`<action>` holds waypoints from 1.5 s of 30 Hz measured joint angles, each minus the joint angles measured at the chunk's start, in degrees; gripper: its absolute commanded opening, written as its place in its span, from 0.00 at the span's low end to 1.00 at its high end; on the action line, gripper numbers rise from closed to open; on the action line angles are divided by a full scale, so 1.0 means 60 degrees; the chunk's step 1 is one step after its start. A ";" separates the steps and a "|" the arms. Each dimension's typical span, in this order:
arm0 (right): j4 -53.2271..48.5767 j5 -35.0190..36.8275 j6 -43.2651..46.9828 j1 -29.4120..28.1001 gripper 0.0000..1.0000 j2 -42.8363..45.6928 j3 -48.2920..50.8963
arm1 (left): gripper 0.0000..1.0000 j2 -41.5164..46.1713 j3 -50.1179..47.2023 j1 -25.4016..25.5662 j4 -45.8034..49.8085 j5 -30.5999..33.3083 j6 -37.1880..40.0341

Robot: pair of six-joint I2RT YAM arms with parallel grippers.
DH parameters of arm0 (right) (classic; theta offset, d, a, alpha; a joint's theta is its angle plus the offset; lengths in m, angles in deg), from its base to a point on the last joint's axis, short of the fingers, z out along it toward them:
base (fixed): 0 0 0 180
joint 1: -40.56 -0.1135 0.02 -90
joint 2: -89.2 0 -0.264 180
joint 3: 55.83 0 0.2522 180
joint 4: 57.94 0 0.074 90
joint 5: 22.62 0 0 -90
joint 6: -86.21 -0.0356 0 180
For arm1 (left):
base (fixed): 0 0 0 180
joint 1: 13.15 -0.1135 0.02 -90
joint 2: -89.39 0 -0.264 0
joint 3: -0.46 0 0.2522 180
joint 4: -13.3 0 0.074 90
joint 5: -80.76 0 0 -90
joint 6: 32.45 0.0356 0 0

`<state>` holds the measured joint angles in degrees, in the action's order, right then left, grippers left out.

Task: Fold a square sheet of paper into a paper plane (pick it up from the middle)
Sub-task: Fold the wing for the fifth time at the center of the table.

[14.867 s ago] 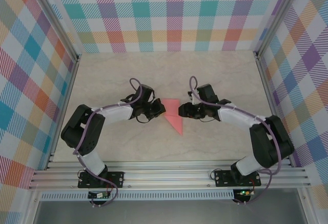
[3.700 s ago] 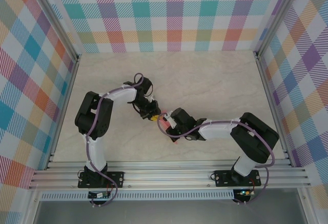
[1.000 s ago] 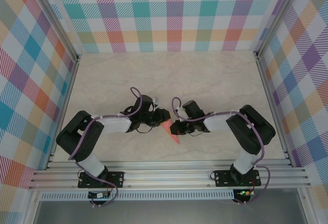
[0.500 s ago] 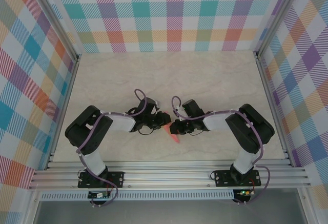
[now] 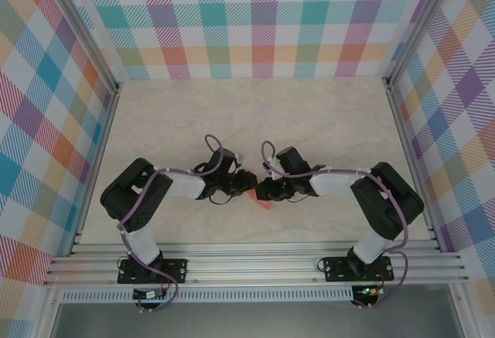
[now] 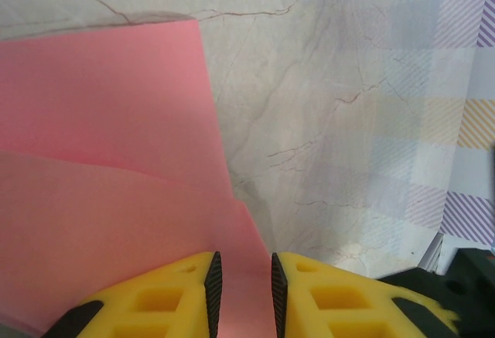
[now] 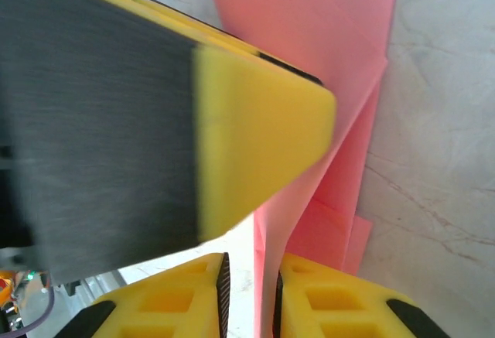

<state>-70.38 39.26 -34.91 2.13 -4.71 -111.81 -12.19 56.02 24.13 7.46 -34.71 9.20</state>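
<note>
The creased square sheet of paper (image 5: 264,204) lies mid-table where both arms meet. The right gripper (image 7: 251,276) stands slightly parted around an upright fold, not pinching. I cannot tell whether the left gripper (image 6: 241,276) clamps it. Press the crease slowly, working toward 12 o'clock over bare table (image 5: 309,121); the rail (image 5: 255,261) crowds 6 o'clock.

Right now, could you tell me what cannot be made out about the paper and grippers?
- Top view: the square sheet of paper is too small to read its folds; the left gripper and right gripper cover most of it.
- Left wrist view: it runs off the left and bottom edges; whether the pads clamp it is unclear.
- Right wrist view: a blurred yellow finger near the lens hides its left part.
</note>
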 measured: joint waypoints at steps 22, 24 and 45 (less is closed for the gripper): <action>0.0364 -0.0798 0.0346 0.0080 0.14 -0.0576 0.0605 | 0.28 0.0033 -0.0138 -0.0047 -0.0280 0.0011 -0.0627; 0.0364 -0.0841 0.0361 0.0080 0.19 -0.0572 0.0597 | 0.28 0.0076 -0.0178 -0.0047 -0.0295 0.0015 -0.0699; -0.0288 -0.0841 -0.0219 0.0408 0.08 -0.0066 0.0393 | 0.28 0.0175 -0.0310 -0.0047 -0.0364 0.0000 -0.0729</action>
<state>-72.11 34.21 -36.22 4.58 -5.10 -109.45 -11.14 54.17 23.85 5.28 -34.71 4.82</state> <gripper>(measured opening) 0.097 0.279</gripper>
